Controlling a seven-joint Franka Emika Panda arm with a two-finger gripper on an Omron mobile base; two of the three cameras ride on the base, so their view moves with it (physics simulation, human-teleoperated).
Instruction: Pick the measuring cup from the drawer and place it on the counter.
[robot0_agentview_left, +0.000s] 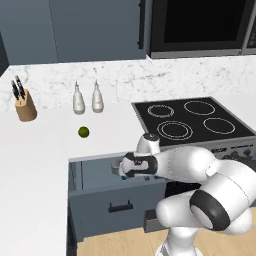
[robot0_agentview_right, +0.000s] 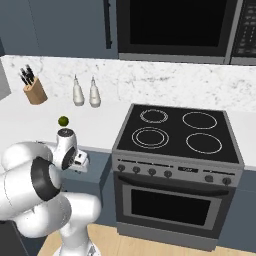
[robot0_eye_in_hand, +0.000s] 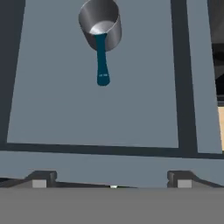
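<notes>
Hand view: measuring cup upright in drawer, handle twd open hand.

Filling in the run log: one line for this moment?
gripper: open, above drawer | measuring cup: upright in drawer, ungrasped | counter: cup not yet placed

Measuring cup in drawer, lime on counter behind

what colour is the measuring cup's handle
Teal-blue, on a grey metallic measuring cup; the hand view shows it best.
</notes>
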